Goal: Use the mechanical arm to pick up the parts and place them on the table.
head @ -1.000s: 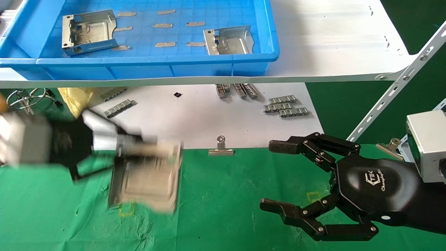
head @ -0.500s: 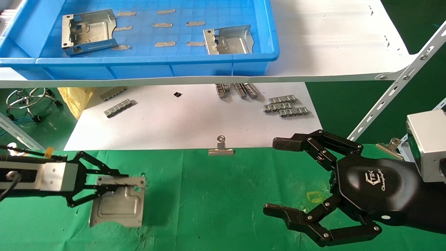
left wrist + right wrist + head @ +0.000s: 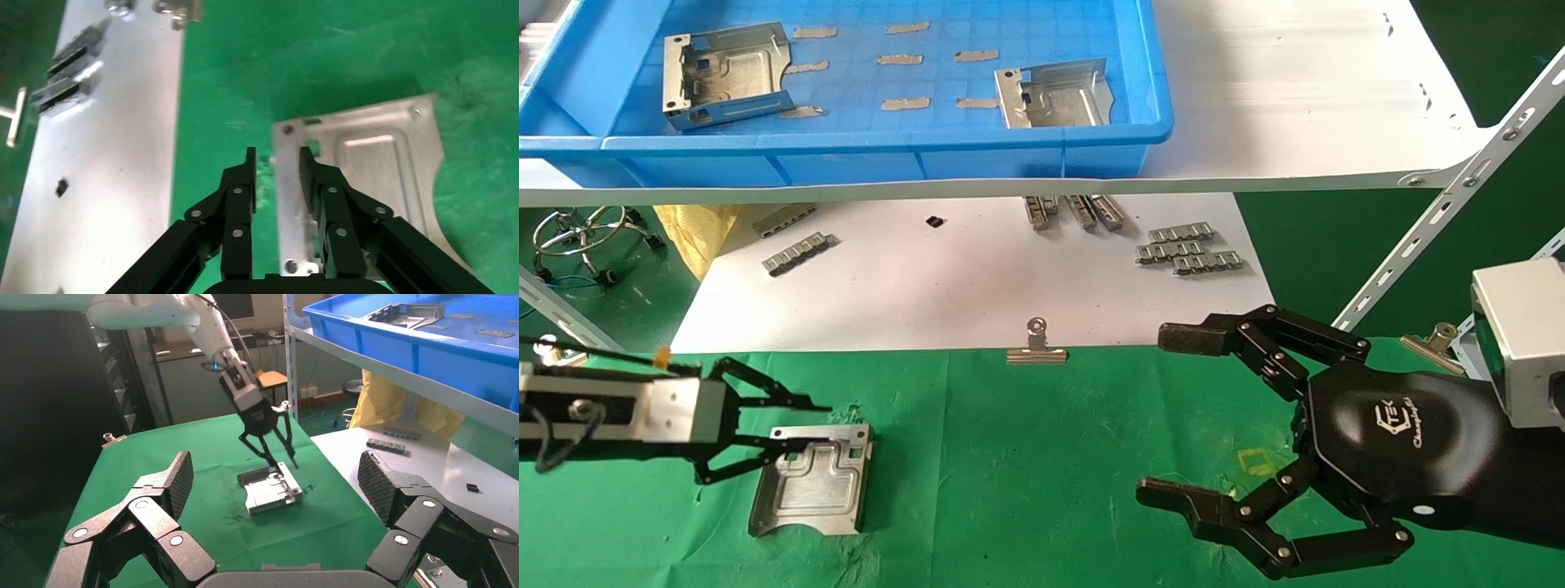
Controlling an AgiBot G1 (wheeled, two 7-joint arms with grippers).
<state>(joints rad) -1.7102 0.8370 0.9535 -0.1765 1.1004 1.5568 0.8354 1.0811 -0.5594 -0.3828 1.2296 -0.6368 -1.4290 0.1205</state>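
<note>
My left gripper [image 3: 821, 425], with the yellow tag on its wrist, hovers low over the green table [image 3: 1009, 457] at the front left. Its fingers [image 3: 251, 168] stand apart on either side of one side wall of a shiny metal part [image 3: 813, 490], with green cloth showing between one finger and the wall. The part lies flat on the cloth, also seen in the left wrist view [image 3: 373, 177] and the right wrist view [image 3: 272, 493]. Two more parts [image 3: 727, 73] [image 3: 1054, 94] lie in the blue bin [image 3: 846, 151]. My right gripper [image 3: 1164, 416] is open and empty at the front right.
The bin stands on a white shelf [image 3: 1295, 98] above the table. Below it a white board [image 3: 977, 278] carries grey toothed strips [image 3: 1189, 249]. A silver binder clip [image 3: 1036, 347] sits at the board's front edge. A yellow square outline [image 3: 1258, 461] lies beside the right gripper.
The left gripper has carried the part down and leftward onto the green cloth. The part, held tilted before, now lies flat, and the fingers have parted from its wall. The right arm has barely moved.
</note>
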